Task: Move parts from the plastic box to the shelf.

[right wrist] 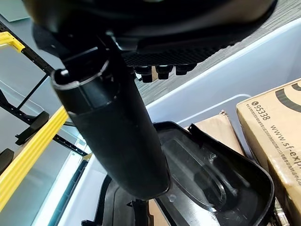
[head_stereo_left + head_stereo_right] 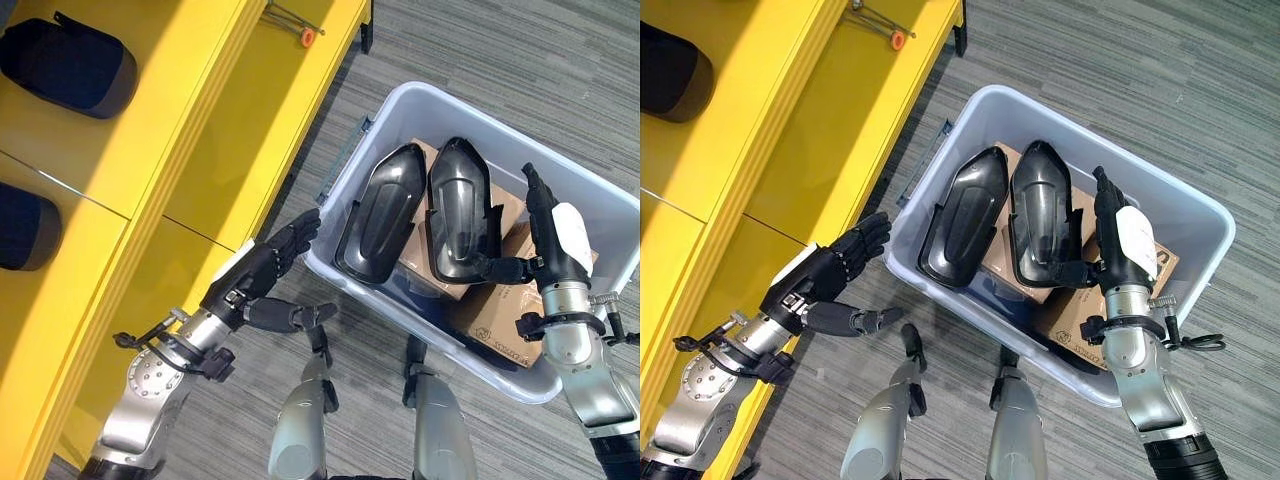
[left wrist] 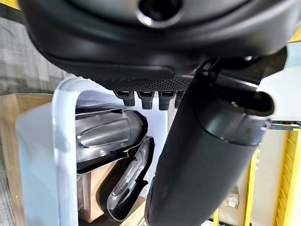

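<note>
Both hands open at the plastic box, no part grasped yet.

My right hand [image 2: 556, 240] has its fingers [image 2: 534, 195] straight and released, hanging over the right side of the plastic box [image 2: 600, 212], just beside the right black part [image 2: 458, 210]; I judge this placement prepares a grasp along that part's edge. My left hand [image 2: 262, 268] is also released, fingers extended toward the near-left wall of the box, thumb spread, holding nothing; it appears set to steady the box or reach the left black part [image 2: 380, 212]. Both parts lie hollow side up, side by side, propped on cardboard boxes [image 2: 490, 315] inside the plastic box, which raises them within reach. The yellow shelf [image 2: 190, 110] stands to the left, already carrying two dark parts [image 2: 70, 65] on its far-left section.
</note>
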`<state>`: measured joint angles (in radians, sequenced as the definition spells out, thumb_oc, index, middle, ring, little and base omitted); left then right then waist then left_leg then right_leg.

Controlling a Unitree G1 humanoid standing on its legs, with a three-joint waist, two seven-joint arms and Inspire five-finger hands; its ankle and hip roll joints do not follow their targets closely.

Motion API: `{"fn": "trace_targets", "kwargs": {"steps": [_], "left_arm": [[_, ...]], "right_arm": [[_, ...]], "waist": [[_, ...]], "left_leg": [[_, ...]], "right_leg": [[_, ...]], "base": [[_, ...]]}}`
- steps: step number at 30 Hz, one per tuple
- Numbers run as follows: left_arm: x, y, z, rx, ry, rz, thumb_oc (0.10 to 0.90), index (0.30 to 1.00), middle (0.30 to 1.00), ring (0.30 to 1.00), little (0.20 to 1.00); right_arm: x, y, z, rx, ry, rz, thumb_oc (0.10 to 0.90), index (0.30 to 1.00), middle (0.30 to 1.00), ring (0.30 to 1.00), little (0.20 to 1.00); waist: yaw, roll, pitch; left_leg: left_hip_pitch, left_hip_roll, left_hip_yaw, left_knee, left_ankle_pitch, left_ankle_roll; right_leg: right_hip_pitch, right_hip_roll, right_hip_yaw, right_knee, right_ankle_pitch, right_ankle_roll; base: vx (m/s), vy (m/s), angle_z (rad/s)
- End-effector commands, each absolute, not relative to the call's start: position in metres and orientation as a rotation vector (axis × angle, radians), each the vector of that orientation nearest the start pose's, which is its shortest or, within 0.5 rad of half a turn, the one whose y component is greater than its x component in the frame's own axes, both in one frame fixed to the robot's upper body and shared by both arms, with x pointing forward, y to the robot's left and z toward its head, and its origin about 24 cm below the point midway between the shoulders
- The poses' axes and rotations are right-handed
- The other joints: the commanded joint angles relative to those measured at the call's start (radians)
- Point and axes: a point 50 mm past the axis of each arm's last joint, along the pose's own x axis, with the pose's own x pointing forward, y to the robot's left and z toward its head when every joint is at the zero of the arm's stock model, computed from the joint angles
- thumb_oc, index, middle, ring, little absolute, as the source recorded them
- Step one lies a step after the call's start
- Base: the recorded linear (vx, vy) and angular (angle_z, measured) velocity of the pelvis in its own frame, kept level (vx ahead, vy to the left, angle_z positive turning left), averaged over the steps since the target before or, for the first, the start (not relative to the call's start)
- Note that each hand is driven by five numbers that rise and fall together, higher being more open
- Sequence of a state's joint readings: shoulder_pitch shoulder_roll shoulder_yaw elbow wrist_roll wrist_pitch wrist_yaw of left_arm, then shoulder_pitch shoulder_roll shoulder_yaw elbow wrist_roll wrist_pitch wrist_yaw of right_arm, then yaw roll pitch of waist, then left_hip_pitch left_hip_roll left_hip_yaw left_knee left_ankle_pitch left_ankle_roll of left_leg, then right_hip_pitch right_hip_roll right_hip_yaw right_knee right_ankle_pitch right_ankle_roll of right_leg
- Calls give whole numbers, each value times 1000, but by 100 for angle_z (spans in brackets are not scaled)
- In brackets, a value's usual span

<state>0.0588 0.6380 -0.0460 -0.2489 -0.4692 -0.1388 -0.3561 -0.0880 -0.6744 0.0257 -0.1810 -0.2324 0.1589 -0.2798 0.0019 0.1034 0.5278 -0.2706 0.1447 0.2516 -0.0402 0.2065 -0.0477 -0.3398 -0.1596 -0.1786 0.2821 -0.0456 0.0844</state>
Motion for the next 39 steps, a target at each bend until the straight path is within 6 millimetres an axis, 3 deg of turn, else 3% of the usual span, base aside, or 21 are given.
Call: {"fn": "trace_targets", "kwargs": {"steps": [1, 2, 3, 4, 5, 6, 9, 10, 11, 12, 14, 15, 17, 19, 22, 28, 35, 39], "left_arm": [[223, 192, 159, 124, -490, -556, 900, 1000, 1000, 1000, 1000], [219, 192, 154, 82, -492, -553, 900, 1000, 1000, 1000, 1000], [211, 194, 149, 40, -480, -553, 900, 1000, 1000, 1000, 1000], [211, 191, 147, 59, -481, -577, 900, 1000, 1000, 1000, 1000], [215, 188, 148, 64, -481, -606, 900, 1000, 1000, 1000, 1000], [218, 187, 149, 63, -478, -612, 900, 1000, 1000, 1000, 1000], [224, 183, 149, 128, -444, -641, 900, 1000, 1000, 1000, 1000], [225, 184, 146, 142, -413, -629, 900, 1000, 1000, 1000, 1000], [225, 185, 143, 142, -394, -620, 900, 1000, 1000, 1000, 1000], [223, 185, 137, 179, -361, -594, 900, 1000, 1000, 1000, 1000], [223, 185, 137, 179, -361, -594, 900, 1000, 1000, 1000, 1000], [223, 189, 136, 157, -345, -586, 900, 1000, 1000, 1000, 1000], [224, 188, 138, 161, -358, -599, 900, 1000, 1000, 1000, 1000], [224, 189, 143, 153, -375, -618, 900, 1000, 1000, 1000, 1000], [221, 191, 145, 126, -403, -624, 900, 1000, 1000, 1000, 1000], [222, 187, 147, 84, -423, -625, 900, 1000, 1000, 1000, 1000], [224, 185, 149, 47, -420, -625, 900, 1000, 1000, 1000, 1000], [225, 180, 150, 51, -426, -646, 900, 1000, 1000, 1000, 1000]], "right_arm": [[261, -238, 195, -908, -540, -335, 900, 1000, 1000, 1000, 1000], [263, -236, 194, -913, -528, -303, 900, 1000, 1000, 1000, 1000], [270, -235, 196, -904, -529, -275, 900, 1000, 1000, 1000, 1000], [272, -239, 203, -885, -531, -284, 900, 1000, 1000, 1000, 1000], [271, -244, 205, -854, -531, -304, 900, 1000, 1000, 1000, 1000], [271, -245, 204, -842, -528, -299, 900, 1000, 1000, 1000, 1000], [270, -244, 195, -812, -504, -288, 900, 1000, 1000, 1000, 1000], [269, -240, 191, -778, -502, -256, 900, 1000, 1000, 1000, 1000], [269, -235, 188, -769, -505, -235, 900, 1000, 1000, 1000, 1000], [270, -223, 178, -738, -509, -196, 900, 1000, 1000, 1000, 1000], [270, -223, 178, -738, -509, -195, 900, 1000, 1000, 1000, 1000], [260, -224, 172, -726, -498, -203, 900, 1000, 1000, 1000, 1000], [255, -226, 172, -722, -500, -221, 900, 1000, 1000, 1000, 1000], [254, -229, 176, -733, -515, -244, 900, 1000, 1000, 1000, 1000], [261, -229, 185, -766, -536, -251, 900, 1000, 1000, 1000, 1000], [267, -227, 198, -817, -589, -247, 900, 1000, 1000, 1000, 1000], [266, -223, 205, -866, -626, -244, 900, 1000, 1000, 1000, 1000], [269, -215, 213, -905, -673, -255, 900, 1000, 1000, 1000, 1000]], "waist": [[-27, -25, -8], [-17, -30, -8], [-9, -47, -8], [-35, -62, -32], [-68, -70, -49], [-77, -79, -51], [-78, -111, -37], [-60, -129, -36], [-45, -137, -35], [-26, -154, -21], [-25, -155, -23], [-25, -133, -37], [-14, -128, -54], [0, -139, -54], [31, -126, -47], [33, -93, -25], [16, -51, -19], [15, -45, -10]], "left_leg": [[3, 9, -71, 90, -139, -44], [3, 37, -139, 111, -119, -69], [12, 84, -216, 226, -121, -74], [61, 86, -192, 238, -201, -63], [87, 76, -120, 211, -260, -44], [99, 52, -103, 221, -297, -29], [86, -6, -84, 322, -394, 5], [93, -11, -33, 343, -420, 12], [104, -5, -2, 349, -431, 12], [118, 7, 33, 377, -456, 25], [116, 7, 35, 377, -456, 25], [71, 26, -2, 355, -390, 63], [-5, 20, -51, 352, -353, 51], [-85, 7, -104, 359, -318, 13], [-128, 33, -115, 288, -225, -37], [-117, 78, -126, 158, -120, -72], [-97, 85, -125, 112, -90, -75], [-92, 84, -120, 101, -90, -77]], "right_leg": [[45, 7, 15, 28, -94, -12], [50, 15, 44, 23, -89, -22], [46, 7, 96, 14, -68, -29], [28, -24, 99, -5, -33, -16], [21, -70, 118, -60, 28, 35], [22, -100, 142, -103, 78, 71], [70, -176, 179, -271, 213, 130], [95, -205, 100, -368, 252, 153], [99, -211, 38, -369, 254, 162], [86, -228, 12, -241, 271, 140], [81, -229, 15, -235, 267, 140], [97, -145, 65, 23, 82, 87], [98, -98, 104, 113, -53, 39], [152, -51, 128, 21, -97, 48], [175, -34, 85, -63, -90, 39], [127, -5, 41, -49, -101, 6], [37, 0, 36, 52, -120, -10], [-4, -2, 32, 114, -142, -15]], "base": [[-40, 72, 1], [-121, 323, 1], [-223, 618, -6], [-244, 851, -39], [-168, 726, -93], [-82, 512, -81], [2, 231, -40], [-63, 184, -143], [-215, 202, -207], [-161, 110, -160], [-169, 64, -97], [-220, 53, -21], [-258, -150, 67], [-248, -342, 62], [-245, -219, 30], [-160, -57, -6], [-85, 16, -6], [-100, -45, -4]]}}
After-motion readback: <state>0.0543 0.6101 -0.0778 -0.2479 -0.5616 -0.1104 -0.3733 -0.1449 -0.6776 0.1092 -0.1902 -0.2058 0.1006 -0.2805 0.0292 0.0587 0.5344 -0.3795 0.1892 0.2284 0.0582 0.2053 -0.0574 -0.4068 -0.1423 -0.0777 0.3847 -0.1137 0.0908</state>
